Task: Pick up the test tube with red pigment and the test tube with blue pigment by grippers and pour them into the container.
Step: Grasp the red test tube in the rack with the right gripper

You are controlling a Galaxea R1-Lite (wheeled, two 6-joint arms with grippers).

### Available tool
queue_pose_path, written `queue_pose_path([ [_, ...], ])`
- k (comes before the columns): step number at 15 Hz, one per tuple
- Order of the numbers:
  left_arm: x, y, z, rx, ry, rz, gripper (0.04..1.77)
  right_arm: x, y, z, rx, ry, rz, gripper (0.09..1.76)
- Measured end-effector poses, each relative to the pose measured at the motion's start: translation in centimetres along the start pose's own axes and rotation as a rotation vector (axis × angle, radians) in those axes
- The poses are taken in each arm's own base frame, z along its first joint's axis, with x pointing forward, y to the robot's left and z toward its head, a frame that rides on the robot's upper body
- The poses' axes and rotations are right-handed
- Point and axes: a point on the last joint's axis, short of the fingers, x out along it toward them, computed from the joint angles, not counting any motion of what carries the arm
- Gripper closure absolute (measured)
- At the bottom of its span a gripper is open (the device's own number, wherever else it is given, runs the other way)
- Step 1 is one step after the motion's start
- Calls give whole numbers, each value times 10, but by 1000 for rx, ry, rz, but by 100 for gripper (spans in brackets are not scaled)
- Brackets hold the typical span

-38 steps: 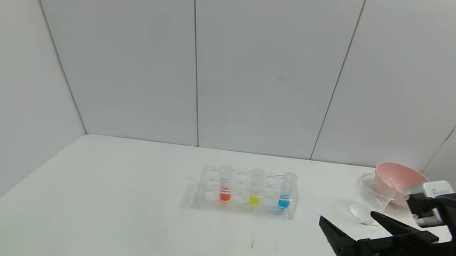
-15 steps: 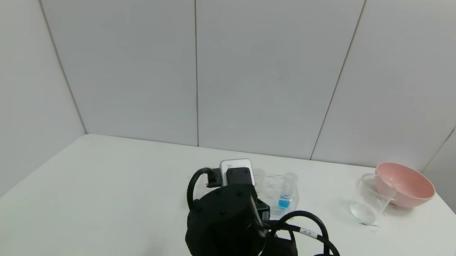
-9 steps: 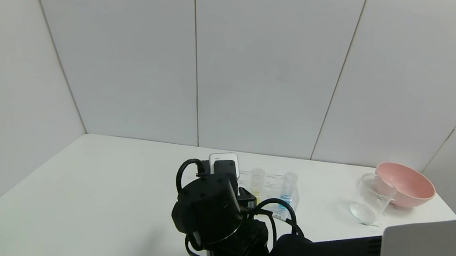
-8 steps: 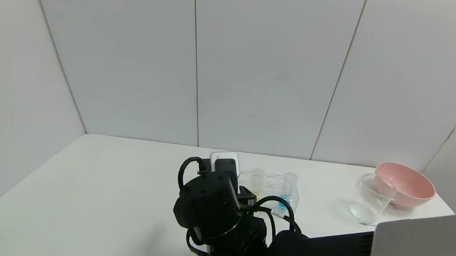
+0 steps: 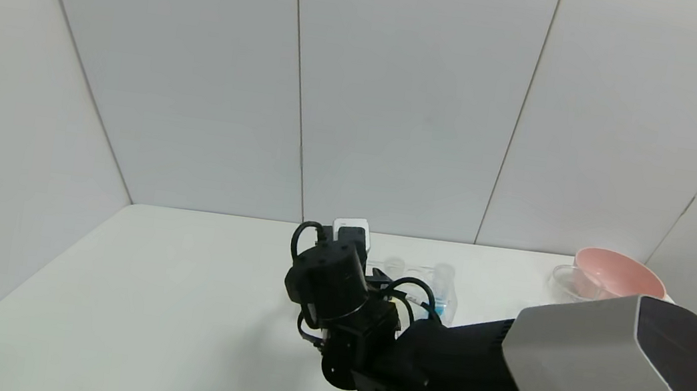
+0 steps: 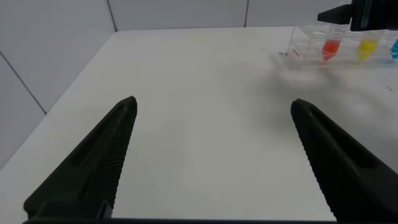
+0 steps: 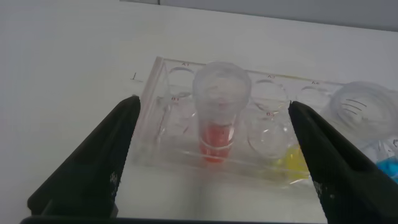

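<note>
Right gripper [image 7: 214,155] jaws wide open astride red test tube [image 7: 219,109], rack [image 7: 163,112] lettering unreadable, left gripper [image 6: 214,155] jaws open, empty.

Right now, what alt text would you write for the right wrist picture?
The right tool, open wide, brackets the test tube with red pigment, which stands upright in a clear rack on a white table. A yellow-liquid tube stands alongside.

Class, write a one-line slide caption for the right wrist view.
Open right hand straddles the clear tube with red liquid, upright in its clear plastic rack.
</note>
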Motion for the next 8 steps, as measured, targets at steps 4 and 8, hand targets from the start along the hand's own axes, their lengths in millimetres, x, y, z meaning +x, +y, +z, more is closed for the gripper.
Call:
queue_pose_path([
  [4, 0, 0, 0, 0, 0, 0, 5, 13, 3, 0, -11, -13, -4, 14],
  [8, 0, 0, 0, 0, 0, 0, 5, 18, 6, 0, -13, -21, -4, 14],
])
